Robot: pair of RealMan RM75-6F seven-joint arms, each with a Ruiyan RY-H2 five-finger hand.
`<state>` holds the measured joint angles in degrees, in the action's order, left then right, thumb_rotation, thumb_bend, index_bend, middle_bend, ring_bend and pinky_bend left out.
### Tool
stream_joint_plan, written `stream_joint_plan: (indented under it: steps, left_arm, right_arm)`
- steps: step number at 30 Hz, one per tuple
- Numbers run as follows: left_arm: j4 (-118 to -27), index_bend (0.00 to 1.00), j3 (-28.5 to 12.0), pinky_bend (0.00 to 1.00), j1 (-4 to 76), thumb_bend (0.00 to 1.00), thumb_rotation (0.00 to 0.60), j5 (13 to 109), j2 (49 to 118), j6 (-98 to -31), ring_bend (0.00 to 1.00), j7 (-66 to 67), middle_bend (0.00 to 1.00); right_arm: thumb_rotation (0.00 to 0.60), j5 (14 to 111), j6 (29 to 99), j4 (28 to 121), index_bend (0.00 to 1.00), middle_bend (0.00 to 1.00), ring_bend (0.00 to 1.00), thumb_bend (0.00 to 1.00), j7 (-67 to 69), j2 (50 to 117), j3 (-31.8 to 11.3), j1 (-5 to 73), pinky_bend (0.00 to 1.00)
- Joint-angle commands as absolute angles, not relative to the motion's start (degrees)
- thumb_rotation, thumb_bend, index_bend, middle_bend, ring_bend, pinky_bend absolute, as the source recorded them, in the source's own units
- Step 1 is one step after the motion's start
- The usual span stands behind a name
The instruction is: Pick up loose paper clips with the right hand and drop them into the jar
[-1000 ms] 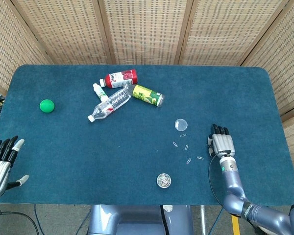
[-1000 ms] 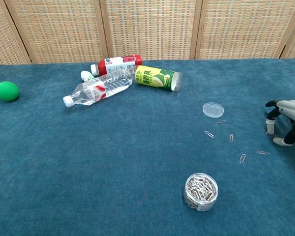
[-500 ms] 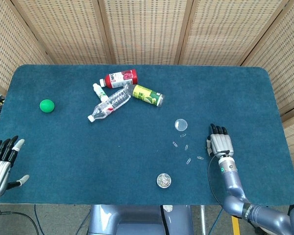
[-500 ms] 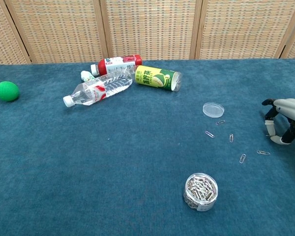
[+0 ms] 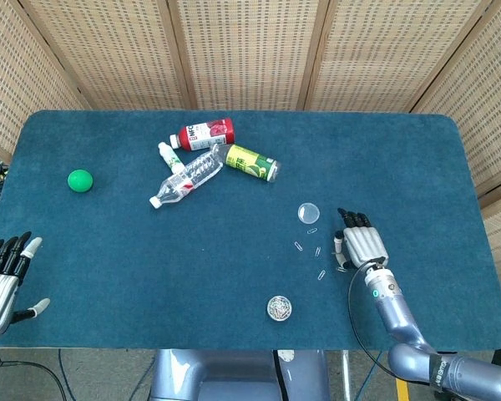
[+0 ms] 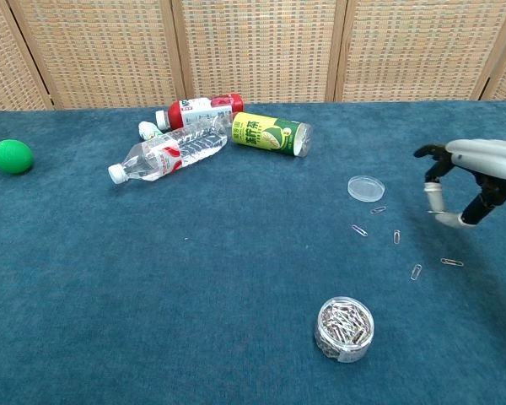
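Several loose paper clips lie on the blue cloth, among them clip [image 5: 298, 246], clip [image 5: 321, 275] and clip [image 6: 451, 261]. The small clear jar [image 5: 279, 308] [image 6: 345, 328], upright and uncapped, holds a heap of clips near the front edge. My right hand [image 5: 361, 242] [image 6: 464, 177] hovers just right of the clips, thumb and finger tips pinched together and pointing down, with a paper clip in it. One clip [image 6: 416, 272] lies below and to its left. My left hand [image 5: 4, 271] hovers open at the table's front left corner, outside the chest view.
The jar's clear round lid [image 5: 308, 212] [image 6: 366, 187] lies behind the clips. A red bottle [image 5: 205, 134], a clear water bottle [image 5: 188, 178] and a yellow-green can [image 5: 251, 162] lie in a heap at the back. A green ball [image 5: 80, 180] sits far left.
My right hand has risen off the cloth and moved left, toward the scattered clips. The loose clips, jar and left hand have not moved.
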<state>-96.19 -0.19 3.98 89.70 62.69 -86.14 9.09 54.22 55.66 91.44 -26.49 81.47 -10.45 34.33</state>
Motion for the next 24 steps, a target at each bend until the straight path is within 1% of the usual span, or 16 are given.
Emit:
stream_joint_plan:
  steps: [1,4,9,18,24]
  left_arm:
    - [-96.21,0.0,-0.14,0.0,3.98,0.0,0.6,89.74,62.71,-86.12,0.0,9.23,0.0]
    - [-96.12,0.0,-0.08,0.0,4.03,0.0,0.6,89.71,62.84,-85.97,0.0,9.46,0.0]
    - [-96.04,0.0,-0.13,0.0,4.08,0.0,0.6,89.56,62.92,-85.89,0.0,9.54,0.0]
    - [-95.89,0.0,-0.21,0.0,4.24,0.0,0.6,89.3,62.77,-85.61,0.0,9.06,0.0]
    - [-95.96,0.0,-0.22,0.0,4.22,0.0,0.6,89.3,62.62,-85.73,0.0,8.72,0.0]
  right_arm:
    - [0.6,62.06,51.14,98.37,0.64,0.0,0.0,0.43,-22.56,76.06,-9.31,35.72,0.0]
    - [0.6,69.84,49.33,101.08,0.64,0.0,0.0,0.43,-20.21,74.74,-8.03,36.85,0.0]
    - [0.6,73.7,48.4,101.96,0.64,0.0,0.0,0.43,-19.27,76.0,-6.73,38.19,0.0]
    - [0.6,72.6,47.06,104.18,0.64,0.0,0.0,0.43,-24.43,78.95,-4.32,40.16,0.0]
    - [0.6,70.28,47.08,103.31,0.64,0.0,0.0,0.44,-28.57,82.13,-3.17,41.36,0.0]
